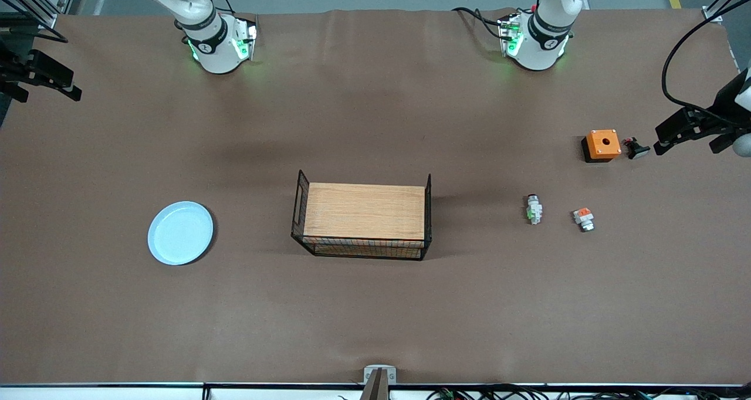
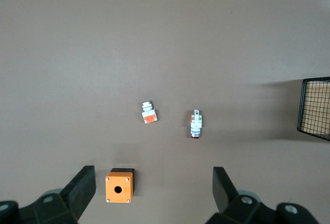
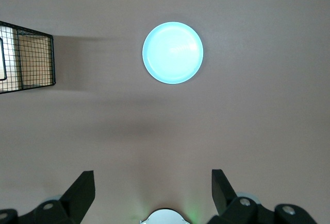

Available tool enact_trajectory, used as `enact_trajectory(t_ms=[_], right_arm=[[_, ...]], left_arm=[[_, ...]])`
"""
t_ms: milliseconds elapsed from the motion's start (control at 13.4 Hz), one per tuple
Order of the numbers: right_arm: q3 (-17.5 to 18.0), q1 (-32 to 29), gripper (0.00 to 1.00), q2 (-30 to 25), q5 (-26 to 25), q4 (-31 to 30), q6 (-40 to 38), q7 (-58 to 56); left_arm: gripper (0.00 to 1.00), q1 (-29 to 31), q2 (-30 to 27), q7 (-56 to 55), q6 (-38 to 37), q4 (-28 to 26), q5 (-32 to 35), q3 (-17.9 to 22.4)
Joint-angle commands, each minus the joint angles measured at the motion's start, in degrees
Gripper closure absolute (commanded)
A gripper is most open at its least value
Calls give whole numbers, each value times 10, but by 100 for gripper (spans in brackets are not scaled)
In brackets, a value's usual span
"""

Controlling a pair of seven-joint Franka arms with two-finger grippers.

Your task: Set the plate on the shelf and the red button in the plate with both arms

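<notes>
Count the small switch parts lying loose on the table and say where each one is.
3. The red button lies between the wire rack and the white piece with an orange-red block. A dark part lies beside the orange box. None looks hidden.
</notes>
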Motion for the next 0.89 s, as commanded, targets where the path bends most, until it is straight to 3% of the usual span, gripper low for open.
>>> enact_trajectory(t_ms=[0,372,521,819], right_arm=[[-4,4,0,-13,-6,-12,5,-5],[-5,-8,0,15,-10,16,-2,1],[-5,-18,0,99,-10,23,-2,-3],[-5,-43,0,183,-11,31,46,-5]], left_arm=[[0,0,3,-1,-16,12,-11,2],[0,7,14,0,-17,11,-15,2],[0,6,31,-2,-17,7,-21,4],[0,6,86,-6,-14,-15,-94,4]])
